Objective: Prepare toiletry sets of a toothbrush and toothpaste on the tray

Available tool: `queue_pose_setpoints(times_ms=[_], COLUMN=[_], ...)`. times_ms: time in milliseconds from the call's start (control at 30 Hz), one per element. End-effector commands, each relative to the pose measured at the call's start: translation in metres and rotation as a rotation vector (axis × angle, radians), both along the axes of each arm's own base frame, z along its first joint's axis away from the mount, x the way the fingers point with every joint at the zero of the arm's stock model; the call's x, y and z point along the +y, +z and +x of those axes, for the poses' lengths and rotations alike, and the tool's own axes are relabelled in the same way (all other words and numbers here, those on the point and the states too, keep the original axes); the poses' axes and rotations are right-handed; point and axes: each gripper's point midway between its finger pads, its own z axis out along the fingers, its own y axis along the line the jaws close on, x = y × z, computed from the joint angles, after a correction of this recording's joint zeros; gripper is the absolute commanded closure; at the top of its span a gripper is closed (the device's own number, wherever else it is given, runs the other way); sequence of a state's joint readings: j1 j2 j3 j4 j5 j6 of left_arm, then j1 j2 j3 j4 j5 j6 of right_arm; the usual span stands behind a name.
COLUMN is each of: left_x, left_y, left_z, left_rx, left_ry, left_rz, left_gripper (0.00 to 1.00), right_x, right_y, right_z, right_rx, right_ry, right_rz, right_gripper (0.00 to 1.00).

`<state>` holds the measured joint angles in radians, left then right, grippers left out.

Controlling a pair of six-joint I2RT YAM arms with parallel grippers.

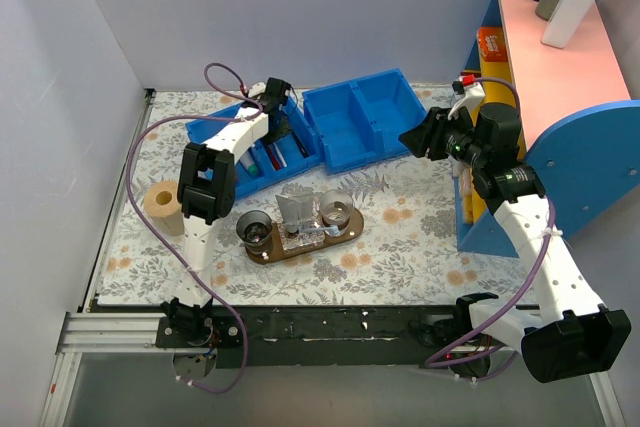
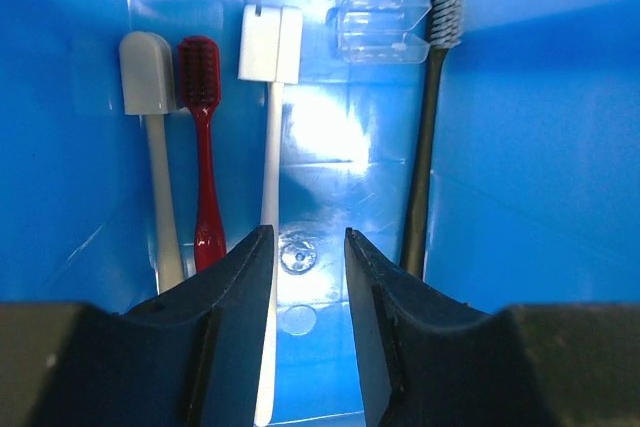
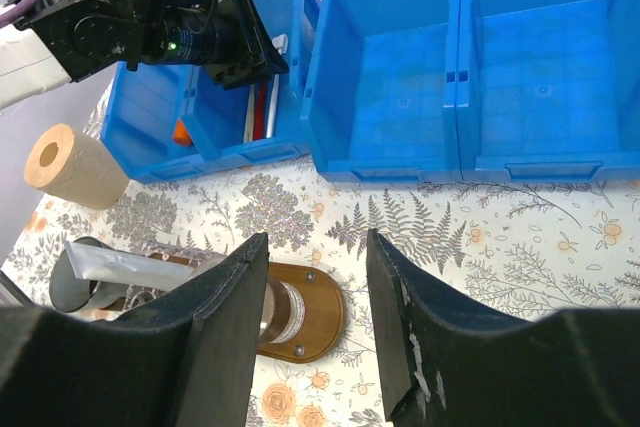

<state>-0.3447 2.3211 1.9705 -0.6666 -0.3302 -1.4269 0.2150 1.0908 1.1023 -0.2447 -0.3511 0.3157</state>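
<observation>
My left gripper (image 2: 308, 247) (image 1: 283, 135) reaches down into the left blue bin (image 1: 225, 132), part open, with a white toothbrush's handle between its fingers. Toothbrushes lie in that bin: a white one with a pale grey-blue cap (image 2: 150, 147), a red one (image 2: 205, 157), a white toothbrush with a white cap (image 2: 270, 127) whose handle runs along my left finger, and a dark one (image 2: 425, 147). The dark wooden tray (image 1: 275, 250) (image 3: 325, 322) carries two glass cups (image 1: 254, 227) and a pale toothpaste tube (image 1: 297, 210) (image 3: 110, 267). My right gripper (image 3: 318, 247) (image 1: 412, 137) hangs part open by the right blue bin's right edge.
A second blue bin (image 1: 365, 117) (image 3: 480, 57) sits right of the first. A toilet roll (image 1: 160, 202) stands at the left. An orange tube (image 3: 182, 132) lies in the left bin. A clear cap (image 2: 385, 27) rests at the bin's far wall. A pink-and-blue shelf (image 1: 560, 57) with bottles flanks the right.
</observation>
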Motion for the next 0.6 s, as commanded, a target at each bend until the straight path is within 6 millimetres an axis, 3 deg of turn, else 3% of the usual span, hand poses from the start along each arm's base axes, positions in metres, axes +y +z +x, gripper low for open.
queue_pose_setpoints(times_ms=[0, 300, 567], left_x=[0.003, 0.000, -0.002], left_y=[-0.007, -0.024, -0.035], left_z=[-0.004, -0.010, -0.015], left_rx=[0.033, 0.071, 0.088], left_ry=[0.002, 0.001, -0.013], left_rz=[0.036, 0.021, 0.008], left_gripper=[0.66, 0.66, 0.81], right_x=[-0.001, -0.002, -0.002], right_y=[0.010, 0.010, 0.011], right_z=[0.002, 0.000, 0.001], right_rx=[-0.024, -0.023, -0.027], right_ry=[-0.001, -0.005, -0.004], right_rz=[0.017, 0.017, 0.020], right_gripper=[0.49, 0.49, 0.49])
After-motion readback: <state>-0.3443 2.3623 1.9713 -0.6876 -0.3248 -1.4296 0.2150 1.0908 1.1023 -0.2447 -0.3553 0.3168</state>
